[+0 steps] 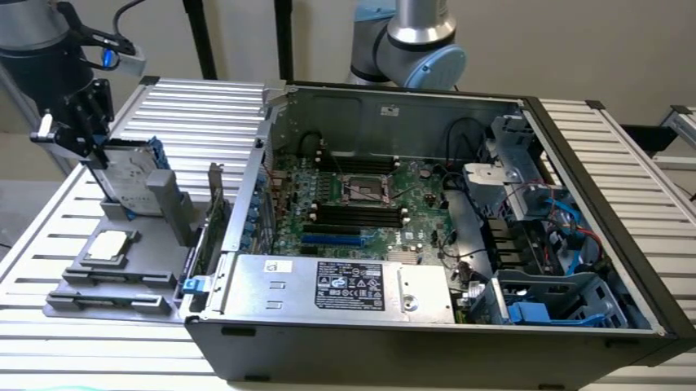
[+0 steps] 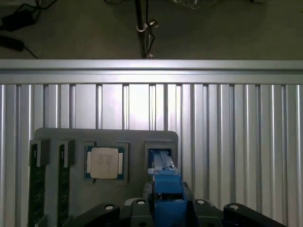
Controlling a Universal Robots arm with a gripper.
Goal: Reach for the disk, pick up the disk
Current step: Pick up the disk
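The disk (image 1: 133, 177) is a silver-grey hard drive with blue rails. It stands on edge in a slot of the grey holder tray (image 1: 120, 281) at the exterior view's left. My gripper (image 1: 98, 151) comes down on its upper end, the black jaws on either side and shut on it. In the wrist view the disk's blue rail (image 2: 166, 187) runs between my gripper (image 2: 166, 208) jaws, directly over the tray's slot (image 2: 161, 156). Its lower end still sits at the slot.
A small square chip (image 1: 109, 244) lies in the tray beside the disk, and memory sticks (image 2: 35, 189) fill the tray's other slots. An open computer case (image 1: 435, 220) with a labelled silver box (image 1: 348, 289) stands at the exterior view's right on the slatted table (image 1: 207, 102).
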